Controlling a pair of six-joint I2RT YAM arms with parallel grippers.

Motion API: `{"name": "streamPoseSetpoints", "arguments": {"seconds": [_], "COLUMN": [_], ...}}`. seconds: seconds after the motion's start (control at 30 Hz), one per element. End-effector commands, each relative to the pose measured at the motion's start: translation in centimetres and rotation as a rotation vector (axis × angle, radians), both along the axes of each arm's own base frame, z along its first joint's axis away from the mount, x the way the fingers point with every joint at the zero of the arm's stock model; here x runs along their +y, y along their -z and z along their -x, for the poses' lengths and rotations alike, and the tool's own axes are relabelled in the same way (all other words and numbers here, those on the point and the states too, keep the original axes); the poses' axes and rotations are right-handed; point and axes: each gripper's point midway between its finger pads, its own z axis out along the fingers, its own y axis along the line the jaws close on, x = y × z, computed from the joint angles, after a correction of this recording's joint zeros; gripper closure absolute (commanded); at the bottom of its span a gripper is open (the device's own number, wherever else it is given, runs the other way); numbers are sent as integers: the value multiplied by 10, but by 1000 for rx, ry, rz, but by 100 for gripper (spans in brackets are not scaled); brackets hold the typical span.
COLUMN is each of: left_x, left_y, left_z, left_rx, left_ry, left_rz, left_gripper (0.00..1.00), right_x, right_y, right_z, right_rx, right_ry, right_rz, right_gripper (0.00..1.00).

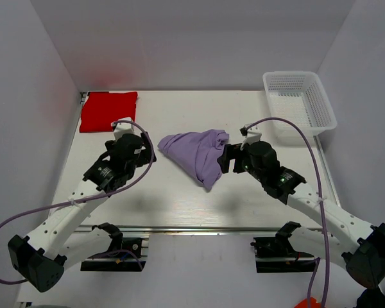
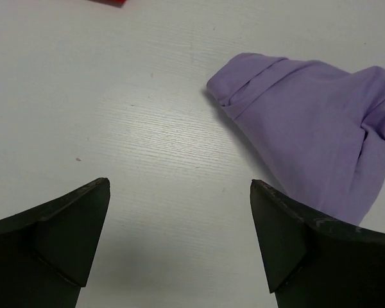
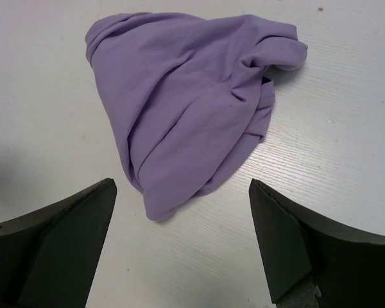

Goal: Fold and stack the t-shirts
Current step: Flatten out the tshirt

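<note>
A lavender t-shirt (image 1: 196, 153) lies crumpled in a rough wedge at the middle of the table. A red t-shirt (image 1: 108, 110) rests as a neat folded rectangle at the far left corner; only a sliver of it (image 2: 109, 2) shows in the left wrist view. My left gripper (image 1: 150, 151) stands open just left of the lavender shirt (image 2: 308, 122), with bare table between its fingers (image 2: 179, 186). My right gripper (image 1: 225, 158) is open at the shirt's right side. In its wrist view the shirt's pointed end (image 3: 186, 102) lies just ahead of the gap (image 3: 183, 184), not touched.
A white mesh basket (image 1: 299, 102) stands at the far right corner. The white table (image 1: 179, 205) is walled in by white panels at the back and on both sides. Purple cables loop off both arms.
</note>
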Motion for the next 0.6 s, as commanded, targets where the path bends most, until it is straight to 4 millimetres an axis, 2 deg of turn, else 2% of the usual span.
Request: {"name": "streamPoseSetpoints", "arguments": {"seconds": [0.0,0.1,0.17,0.23,0.27,0.4,0.43,0.47,0.5,0.57], "left_x": [-4,-13,-19,-21,-25,-34,-37,-35,-37,-32], "left_y": [-11,-14,-12,3,1,31,31,45,51,53], "left_z": [-4,-8,-12,-16,-21,-38,-45,-52,-56,-69], "left_rx": [-18,-29,-37,-11,-26,47,50,91,98,95], "left_ry": [9,49,70,70,70,97,100,86,86,66], "left_rz": [10,27,33,17,27,-13,-16,-39,-42,-38], "left_gripper": [0,0,0,0,0,0,0,0,0,2], "right_x": [1,7,7,3,2,-2,-1,-2,-3,-3], "right_y": [-19,-23,-17,-13,-13,5,7,10,14,20], "right_z": [-6,-1,-1,-4,-4,-8,-10,-9,-10,-12], "right_rx": [-67,-81,-80,-76,-69,-11,3,17,29,45], "right_ry": [8,-38,-42,-12,-4,30,42,45,50,66], "right_rz": [-30,-54,-50,-39,-39,15,17,31,42,51], "right_gripper": [10,10,10,10,10,10,10,10,10,10]}}
